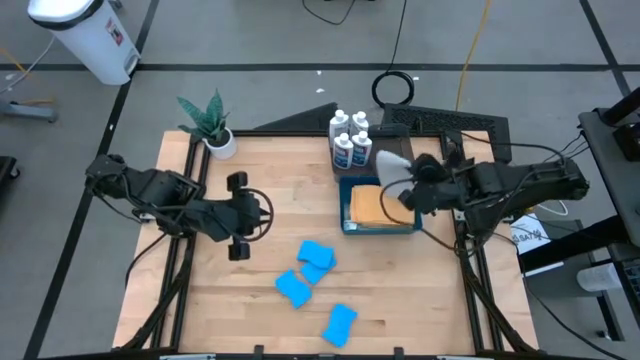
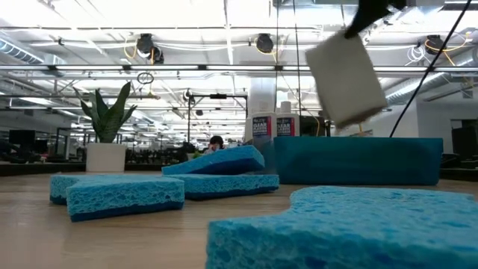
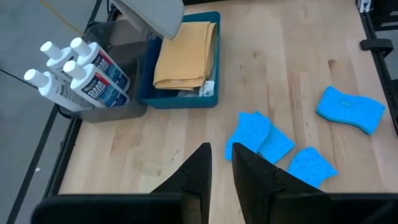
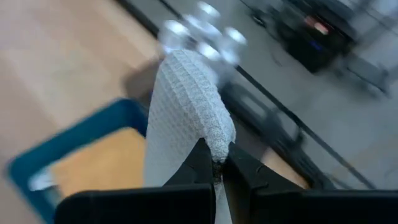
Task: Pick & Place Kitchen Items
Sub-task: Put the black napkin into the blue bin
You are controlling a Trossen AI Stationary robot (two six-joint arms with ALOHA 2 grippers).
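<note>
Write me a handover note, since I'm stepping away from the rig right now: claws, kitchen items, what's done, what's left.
Right claw: shut on the grey cloth, held in the air above the blue bin.
Left claw: nearly closed, empty, over bare table left of the sponges.
Orange cloth: lying in the bin.
Four white bottles: standing in the dark tray behind the bin.
Four blue sponges: loose on the table, two overlapping.
Left: set the grey cloth down, then deal with the sponges.

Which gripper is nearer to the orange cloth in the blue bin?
Right. The right gripper hangs over the orange cloth, holding a grey cloth. The left gripper is far off, across the table.
</note>
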